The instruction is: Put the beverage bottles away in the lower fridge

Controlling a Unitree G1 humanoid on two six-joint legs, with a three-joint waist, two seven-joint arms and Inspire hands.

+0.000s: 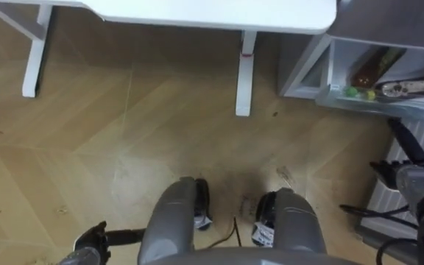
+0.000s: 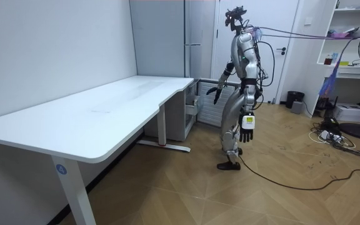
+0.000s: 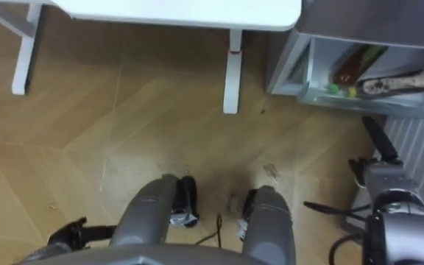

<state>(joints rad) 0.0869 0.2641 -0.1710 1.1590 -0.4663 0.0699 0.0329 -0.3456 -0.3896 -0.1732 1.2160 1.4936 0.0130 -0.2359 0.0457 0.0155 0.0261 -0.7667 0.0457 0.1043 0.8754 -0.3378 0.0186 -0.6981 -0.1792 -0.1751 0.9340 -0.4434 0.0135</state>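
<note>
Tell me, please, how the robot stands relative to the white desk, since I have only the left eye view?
Observer: It stands upright on the wooden floor, just off the end of the white desk nearest the tall grey fridge.
Operator: Thank you; is its left hand holding a drink?
Observer: No; the left hand hangs by its thigh, fingers straight, holding nothing.
Operator: And the right hand?
Observer: The right hand is held out forward toward the fridge, fingers relaxed, also holding nothing.
</note>
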